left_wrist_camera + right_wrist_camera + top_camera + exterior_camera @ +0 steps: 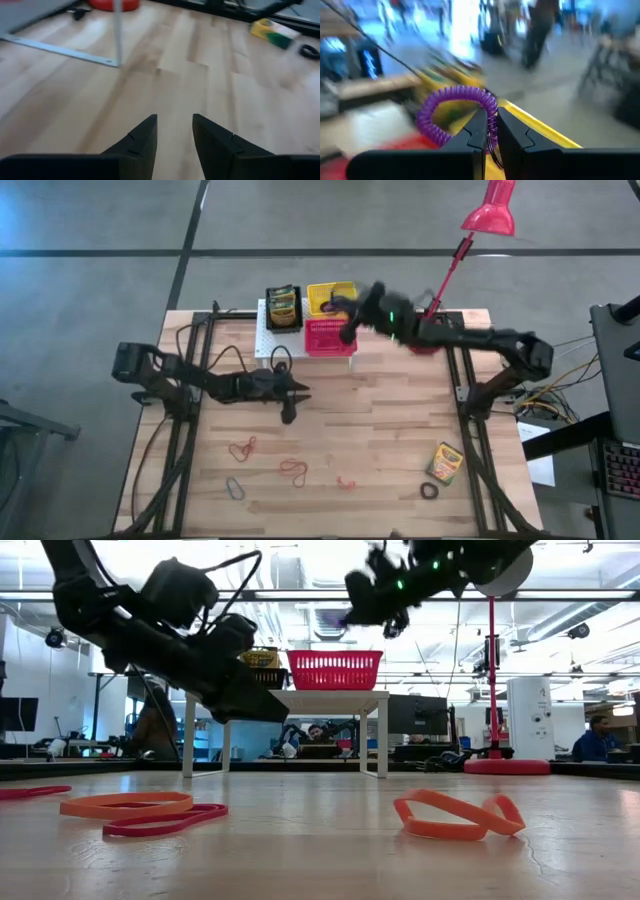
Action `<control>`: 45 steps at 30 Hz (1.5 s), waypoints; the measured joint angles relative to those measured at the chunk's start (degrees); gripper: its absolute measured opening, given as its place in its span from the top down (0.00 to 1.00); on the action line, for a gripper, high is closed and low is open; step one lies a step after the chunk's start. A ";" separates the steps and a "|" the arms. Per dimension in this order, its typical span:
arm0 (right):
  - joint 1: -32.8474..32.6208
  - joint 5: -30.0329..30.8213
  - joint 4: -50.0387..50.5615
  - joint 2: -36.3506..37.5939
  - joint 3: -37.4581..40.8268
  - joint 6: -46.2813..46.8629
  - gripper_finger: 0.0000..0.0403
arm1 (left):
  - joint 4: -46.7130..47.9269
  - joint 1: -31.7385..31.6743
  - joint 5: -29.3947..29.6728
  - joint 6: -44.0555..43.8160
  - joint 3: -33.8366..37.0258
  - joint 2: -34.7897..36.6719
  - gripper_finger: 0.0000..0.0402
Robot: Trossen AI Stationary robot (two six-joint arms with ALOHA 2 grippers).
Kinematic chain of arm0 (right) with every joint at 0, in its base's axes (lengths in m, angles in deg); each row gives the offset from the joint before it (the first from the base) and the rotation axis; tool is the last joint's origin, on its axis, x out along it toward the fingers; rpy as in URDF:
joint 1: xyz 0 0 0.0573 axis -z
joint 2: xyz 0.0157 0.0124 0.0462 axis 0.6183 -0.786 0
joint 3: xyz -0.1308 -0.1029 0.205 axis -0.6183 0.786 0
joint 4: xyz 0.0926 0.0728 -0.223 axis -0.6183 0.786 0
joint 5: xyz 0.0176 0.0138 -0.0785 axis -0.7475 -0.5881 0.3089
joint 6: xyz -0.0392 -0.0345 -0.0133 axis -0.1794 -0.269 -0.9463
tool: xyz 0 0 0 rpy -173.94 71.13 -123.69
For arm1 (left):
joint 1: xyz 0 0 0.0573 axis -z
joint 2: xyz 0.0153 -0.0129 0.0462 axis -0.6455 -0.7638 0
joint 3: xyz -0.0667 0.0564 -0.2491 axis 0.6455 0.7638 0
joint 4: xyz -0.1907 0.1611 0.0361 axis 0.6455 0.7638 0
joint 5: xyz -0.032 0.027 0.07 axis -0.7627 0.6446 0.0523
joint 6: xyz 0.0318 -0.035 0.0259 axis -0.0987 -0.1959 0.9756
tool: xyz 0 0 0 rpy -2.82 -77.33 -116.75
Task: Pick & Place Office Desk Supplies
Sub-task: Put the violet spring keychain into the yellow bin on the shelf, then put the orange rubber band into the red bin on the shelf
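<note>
Fingers of the right gripper (491, 131) pinch a purple coiled loop (457, 112) above the yellow basket (330, 297) on the white rack (266, 340), presumably poised to drop it in. Left gripper (174, 142) hovers half-open, empty, over the tabletop (380, 450).

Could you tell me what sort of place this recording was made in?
Probably an open lab or workshop: a wooden table on a bare concrete floor, ceiling strip lights, and people at monitors behind.
</note>
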 joint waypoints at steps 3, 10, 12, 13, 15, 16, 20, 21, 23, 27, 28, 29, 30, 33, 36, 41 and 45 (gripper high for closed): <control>7.19 -6.10 12.74 -2.27 -6.79 0.33 0.94 | -0.02 -2.17 -0.12 -0.03 0.00 0.00 0.67; 16.05 -18.03 33.02 -10.67 -22.10 -3.84 0.94 | -0.20 -3.82 1.29 -1.85 -0.11 0.02 0.67; 16.52 -18.84 37.37 -13.09 -25.89 -5.60 0.94 | -0.17 -3.82 1.54 -2.15 -0.39 0.02 0.67; 16.52 -18.80 39.19 -14.02 -27.57 -6.47 0.94 | -0.15 -3.82 1.65 -2.19 -0.50 0.02 0.67; 16.44 -18.71 42.41 -15.84 -30.60 -7.78 0.94 | -0.15 -3.82 1.96 -2.23 -0.83 0.02 0.67; 16.38 -18.71 43.67 -16.53 -31.84 -8.28 0.93 | -0.13 -3.85 2.00 -2.19 -0.99 0.02 0.67; 16.37 -18.68 47.55 -18.63 -35.12 -10.49 0.86 | -0.22 -3.86 2.21 -2.14 -1.11 0.02 0.67; 16.41 -18.69 48.28 -18.90 -35.70 -10.86 0.83 | -0.22 -3.86 2.20 -2.14 -1.11 0.02 0.67; 16.45 -18.69 48.90 -19.25 -36.37 -11.25 0.78 | -0.22 -3.86 2.20 -2.01 -1.11 0.02 0.67; 16.40 -18.84 48.87 -19.25 -37.20 -11.47 0.68 | -0.02 -3.63 2.22 -2.00 -1.11 0.02 0.67; 16.35 -18.86 48.84 -19.15 -37.28 -11.81 0.66 | 0.33 -3.58 2.19 -1.97 -1.11 0.02 0.67; 16.37 -18.91 48.90 -18.89 -37.31 -11.97 0.64 | 0.78 -3.51 2.13 -1.98 -1.11 0.02 0.67; 16.33 -18.94 48.90 -18.56 -37.36 -12.09 0.63 | 1.39 -3.38 2.03 -1.96 -1.11 0.02 0.67; 15.67 -19.02 48.41 -16.34 -37.61 -12.13 0.61 | 3.16 -2.73 2.02 -1.75 -1.12 0.02 0.67; 13.74 -19.03 47.57 -13.22 -36.79 -12.75 0.62 | 4.81 -1.61 2.39 -1.79 -1.11 0.02 0.67; 7.44 -19.07 47.25 -7.54 -32.74 -13.04 0.67 | 7.14 1.60 2.20 -1.79 -1.11 1.51 0.67; 0.63 -18.67 43.40 -2.31 -26.73 -12.97 0.71 | 8.71 5.75 2.49 -1.88 -1.37 4.83 0.69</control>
